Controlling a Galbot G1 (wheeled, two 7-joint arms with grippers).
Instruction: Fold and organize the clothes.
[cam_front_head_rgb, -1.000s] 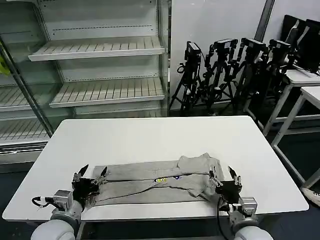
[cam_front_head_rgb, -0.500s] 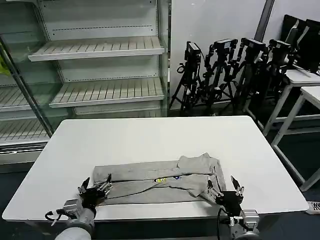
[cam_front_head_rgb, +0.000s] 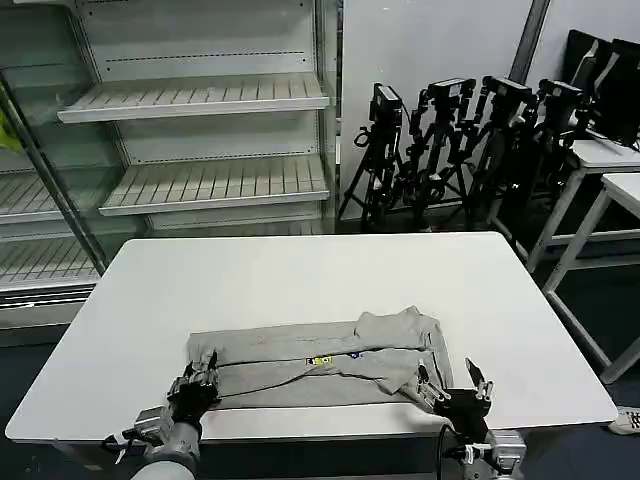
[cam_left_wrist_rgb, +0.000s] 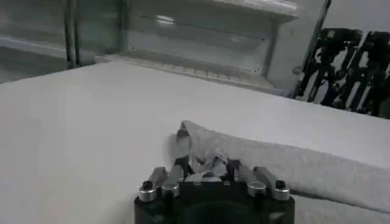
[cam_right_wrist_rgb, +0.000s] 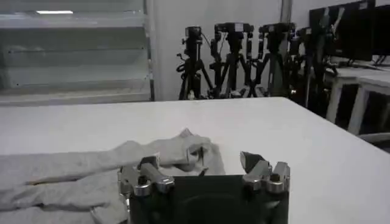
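Inspecting the white table (cam_front_head_rgb: 300, 270), we find the grey shirt (cam_front_head_rgb: 320, 358) lying folded into a long band across the near half, its small multicoloured patch (cam_front_head_rgb: 321, 360) showing near the middle and a bunched sleeve or collar end raised at the robot's right.

We find the left gripper (cam_front_head_rgb: 198, 377) at the shirt's left near corner, low over the table edge. In the left wrist view its fingers (cam_left_wrist_rgb: 183, 170) are drawn together on a pinch of the shirt's corner fabric (cam_left_wrist_rgb: 201, 159), which is lifted slightly off the table.

We find the right gripper (cam_front_head_rgb: 452, 392) at the near edge of the table, just beside the shirt's right near corner. Its fingers (cam_right_wrist_rgb: 256, 165) stand apart in the right wrist view, with nothing between them; the shirt (cam_right_wrist_rgb: 91, 167) lies just ahead of them.

Shelving (cam_front_head_rgb: 200, 100) and tripods (cam_front_head_rgb: 450, 140) stand beyond the table.
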